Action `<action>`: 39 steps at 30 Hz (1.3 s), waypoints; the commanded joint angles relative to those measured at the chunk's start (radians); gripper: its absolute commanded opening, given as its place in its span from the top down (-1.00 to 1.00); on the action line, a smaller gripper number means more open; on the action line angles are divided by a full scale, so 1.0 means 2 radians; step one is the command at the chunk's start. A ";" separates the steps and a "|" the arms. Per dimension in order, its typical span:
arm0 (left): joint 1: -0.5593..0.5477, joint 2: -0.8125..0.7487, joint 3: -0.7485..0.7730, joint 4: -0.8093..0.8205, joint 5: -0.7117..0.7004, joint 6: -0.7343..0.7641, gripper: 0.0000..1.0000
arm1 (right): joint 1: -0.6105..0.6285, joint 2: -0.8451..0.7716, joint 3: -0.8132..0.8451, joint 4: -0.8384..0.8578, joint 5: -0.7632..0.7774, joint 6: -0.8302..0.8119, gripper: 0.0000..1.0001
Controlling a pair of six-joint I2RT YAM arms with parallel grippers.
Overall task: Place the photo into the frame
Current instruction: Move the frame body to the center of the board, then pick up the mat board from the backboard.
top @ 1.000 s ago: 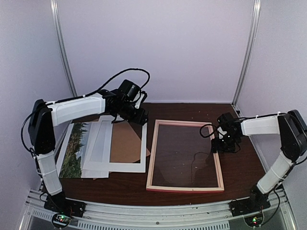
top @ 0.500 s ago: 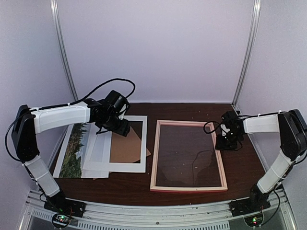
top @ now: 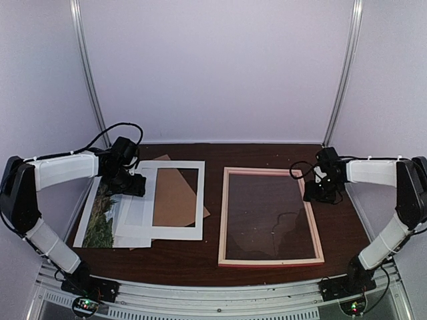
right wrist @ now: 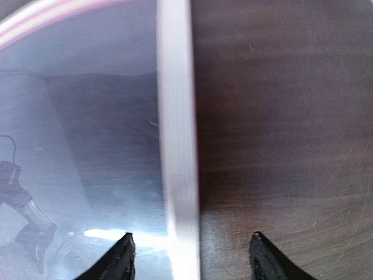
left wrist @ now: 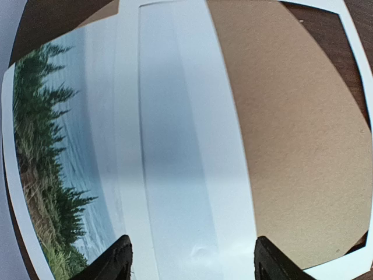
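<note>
Nothing of the job shows as done: the photo (top: pixel 100 217) lies face up at the left of the table (top: pixel 200 257), its right part tucked under a white mat (top: pixel 173 231) that also overlaps a brown board (top: pixel 175 197). It is well apart from the frame (top: pixel 223 220), which lies flat with no print in it. The left gripper (left wrist: pixel 193 262) hovers over mat and photo, spread and holding nothing. The right gripper (right wrist: pixel 191 254) is spread astride the frame's right rail, unclamped. Freeing, carrying and seating the photo all remain.

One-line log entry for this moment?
left claw: open, above mat and photo | right claw: open, over frame right rail | photo: partly under mat, not in frame
</note>
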 commanded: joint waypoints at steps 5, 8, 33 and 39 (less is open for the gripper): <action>0.067 -0.025 -0.044 0.032 0.054 -0.022 -0.44 | 0.053 -0.036 0.057 0.018 -0.041 -0.001 -0.48; 0.089 -0.025 -0.059 0.049 0.072 -0.023 -0.46 | 0.083 -0.027 0.077 0.022 -0.050 0.002 -0.54; 0.108 0.062 -0.013 0.065 0.064 0.001 -0.95 | 0.290 0.276 0.373 0.061 -0.126 0.027 -0.76; 0.111 0.090 -0.003 0.076 0.073 0.012 -0.89 | 0.299 0.349 0.453 0.047 -0.149 0.048 -0.70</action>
